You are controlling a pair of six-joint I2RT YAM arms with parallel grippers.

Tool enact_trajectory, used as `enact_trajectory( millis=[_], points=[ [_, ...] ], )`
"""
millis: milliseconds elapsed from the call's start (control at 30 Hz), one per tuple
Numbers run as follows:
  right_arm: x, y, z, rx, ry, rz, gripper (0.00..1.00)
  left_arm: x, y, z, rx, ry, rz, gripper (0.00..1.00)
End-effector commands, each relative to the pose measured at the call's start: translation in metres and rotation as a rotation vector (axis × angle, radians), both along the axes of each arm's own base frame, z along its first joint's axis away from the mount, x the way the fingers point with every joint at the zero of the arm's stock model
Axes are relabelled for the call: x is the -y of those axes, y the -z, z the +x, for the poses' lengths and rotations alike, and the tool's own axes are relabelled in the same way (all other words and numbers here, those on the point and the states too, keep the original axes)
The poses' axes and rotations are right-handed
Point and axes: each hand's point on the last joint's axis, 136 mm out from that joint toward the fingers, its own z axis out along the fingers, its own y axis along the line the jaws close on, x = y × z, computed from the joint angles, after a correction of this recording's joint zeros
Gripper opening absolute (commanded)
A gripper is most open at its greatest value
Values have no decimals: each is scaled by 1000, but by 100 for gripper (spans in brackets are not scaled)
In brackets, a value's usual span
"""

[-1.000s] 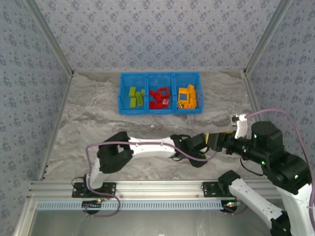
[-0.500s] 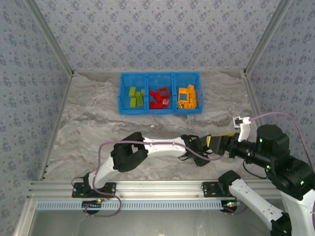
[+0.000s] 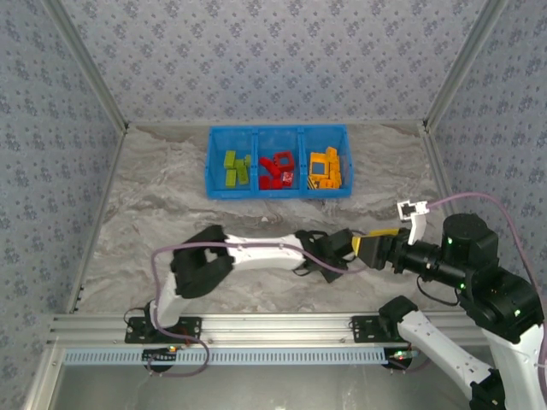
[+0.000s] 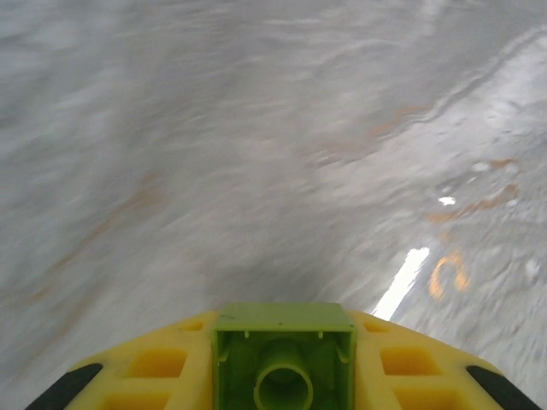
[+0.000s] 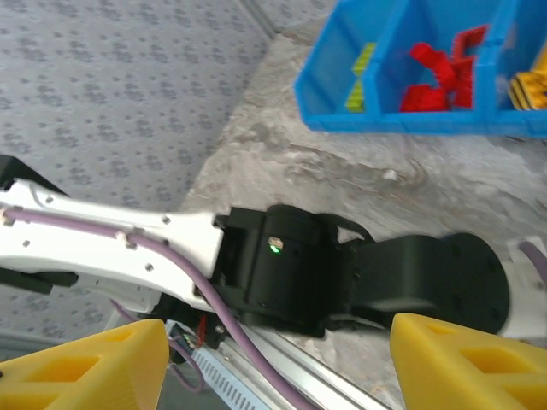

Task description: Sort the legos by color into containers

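At the near middle of the counter (image 3: pixel 154 213), gripping one green lego (image 4: pixel 284 329) in the closed left hand (image 4: pixel 282 371), hollow underside facing the wrist camera, over the marbled surface. Close by, holding the right hand (image 5: pixel 278 363) wide open, pointed at the left arm (image 5: pixel 282 265). Farther back, in the blue bin (image 3: pixel 279 193), with green legos (image 3: pixel 235 169) left, red legos (image 3: pixel 277 171) middle, yellow legos (image 3: pixel 325 169) right.

a grey marbled tabletop (image 3: pixel 171 213) enclosed by floral-patterned walls (image 3: pixel 273 60), an aluminium rail (image 3: pixel 256 327) along its near edge
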Motion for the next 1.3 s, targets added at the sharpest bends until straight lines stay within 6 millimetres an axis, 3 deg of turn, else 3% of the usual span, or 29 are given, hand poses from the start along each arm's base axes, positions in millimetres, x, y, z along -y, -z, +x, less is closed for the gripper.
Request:
enact_trajectory(
  millis=[0, 133, 267, 367, 467, 700, 967, 1133, 1167, 1267],
  points=[
    [-25, -15, 11, 63, -106, 48, 71, -46, -66, 54, 77, -211, -114, 24],
    [-56, -15, 41, 116, -141, 46, 70, -124, -88, 101, 103, -391, -102, 25],
    [-113, 2, 60, 169, -221, -105, 69, -203, -91, 153, 113, -589, -33, 25],
    [-152, 11, 69, 176, -267, -157, 68, -247, -86, 189, 138, -708, 46, 25],
    [-175, 19, 80, 182, -284, -139, 68, -274, -80, 216, 165, -789, 131, 25],
    [-190, 46, 100, 141, -254, -137, 68, -305, -55, 263, 188, -900, 317, 25],
    [-189, 57, 102, 108, -246, -141, 68, -316, -32, 308, 196, -948, 419, 26],
    [-186, 55, 102, 100, -243, -130, 68, -319, -21, 319, 192, -940, 462, 29],
    [-184, 71, 101, 75, -244, -151, 68, -322, -22, 320, 205, -946, 477, 30],
    [-181, 77, 101, 60, -239, -155, 68, -325, -21, 320, 208, -950, 488, 33]
  ],
)
